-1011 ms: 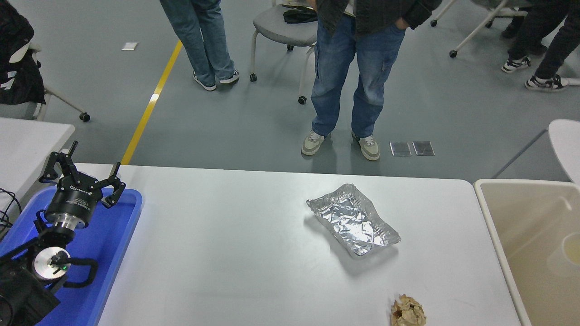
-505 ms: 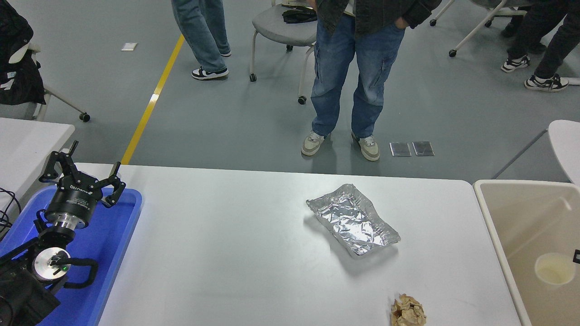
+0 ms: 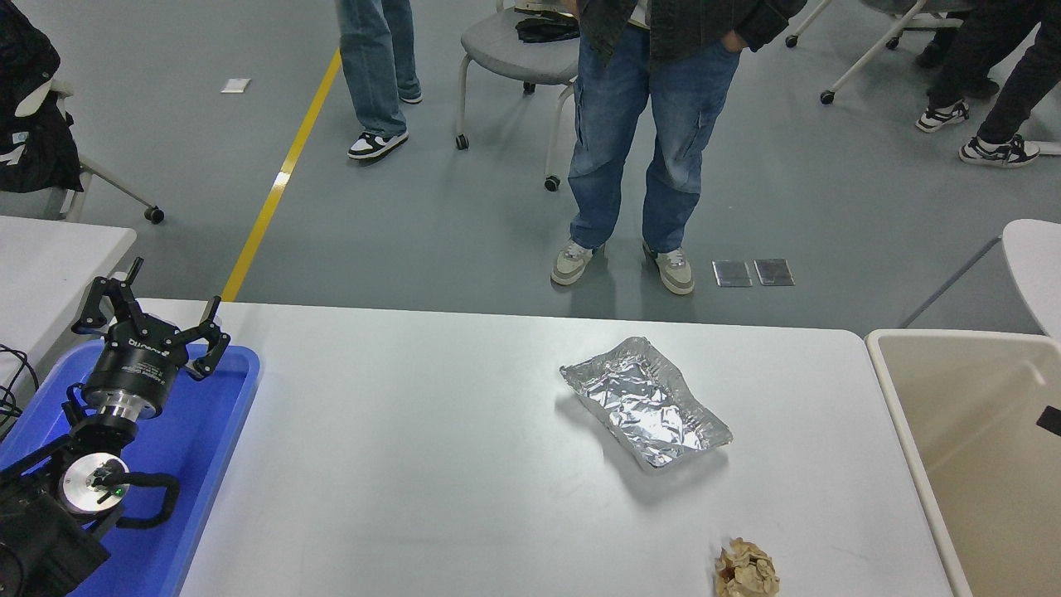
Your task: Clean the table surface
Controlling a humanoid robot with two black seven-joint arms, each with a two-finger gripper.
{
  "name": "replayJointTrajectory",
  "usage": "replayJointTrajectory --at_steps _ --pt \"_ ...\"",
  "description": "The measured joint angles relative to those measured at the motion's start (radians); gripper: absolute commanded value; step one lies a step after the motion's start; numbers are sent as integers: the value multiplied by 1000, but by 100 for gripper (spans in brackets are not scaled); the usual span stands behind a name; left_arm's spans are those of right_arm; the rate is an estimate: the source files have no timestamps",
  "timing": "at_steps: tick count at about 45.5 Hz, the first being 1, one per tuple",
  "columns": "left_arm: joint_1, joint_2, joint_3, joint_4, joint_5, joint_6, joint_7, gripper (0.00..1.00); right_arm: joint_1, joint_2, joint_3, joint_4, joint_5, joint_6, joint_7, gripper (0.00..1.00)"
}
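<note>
The left tool hangs over a blue plastic tray at the bench's left end, its black fingers spread wide and holding nothing. Only a small dark sliver of the right arm shows at the right edge above the beige bin; its grip cannot be told. The glossy white bench fills the foreground, carrying a crinkled foil bag and, at its near edge, a crumpled brown paper wad.

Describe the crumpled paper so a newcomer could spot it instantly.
Start at the white table surface and follow its near edge rightward toward the beige bin. The paper wad lies there, nearer than the foil bag: tan, balled, dull rather than silvery.
</note>
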Motion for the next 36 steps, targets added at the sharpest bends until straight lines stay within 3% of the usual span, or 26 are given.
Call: replayJointTrajectory --at_steps 7,14,27,36 --pt "0 0 0 0 0 0 0 100 40 -19 14 69 213 7 -8 96" --pt "1 0 0 0 0 0 0 100 77 -101 140 263 357 7 -21 98" --pt "0 0 0 0 0 0 0 100 -6 -197 549 664 446 -2 -29 98" --pt "0 0 0 0 0 0 0 100 -88 -173 735 850 464 3 -31 98"
